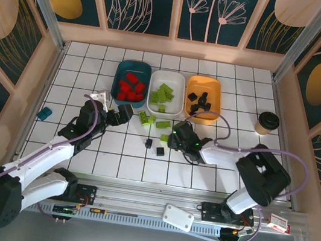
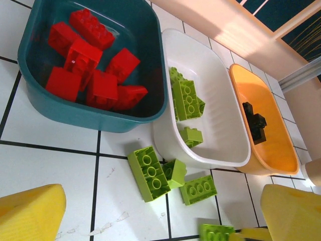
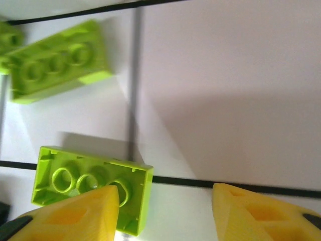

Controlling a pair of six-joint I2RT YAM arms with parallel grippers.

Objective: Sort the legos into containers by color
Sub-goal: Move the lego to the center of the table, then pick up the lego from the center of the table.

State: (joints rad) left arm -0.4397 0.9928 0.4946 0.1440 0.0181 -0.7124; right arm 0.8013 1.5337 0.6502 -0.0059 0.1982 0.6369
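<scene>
Red legos [image 1: 131, 86] lie in the dark teal container [image 1: 119, 71], lime green ones [image 1: 163, 93] in the white container [image 1: 178, 80], black ones [image 1: 199, 101] in the orange container [image 1: 216, 91]. Loose green bricks [image 1: 144, 117] and two black bricks [image 1: 160, 151] sit on the tiles in front. My left gripper [image 1: 123, 113] hangs open before the teal tray [image 2: 75, 108], with green bricks [image 2: 150, 173] on the table ahead of it. My right gripper [image 3: 165, 216] is open low over the tiles, its left finger [image 3: 75, 216] over the end of a green brick [image 3: 75, 178]; another green brick [image 3: 57, 63] lies beyond.
A lone teal block [image 1: 44, 114] rests at the left of the table. A black-lidded tan cup [image 1: 266, 122] stands at the right, beside the orange tray [image 2: 271, 145]. Wooden walls ring the tiled surface, and the white tray [image 2: 220, 100] sits between the other two.
</scene>
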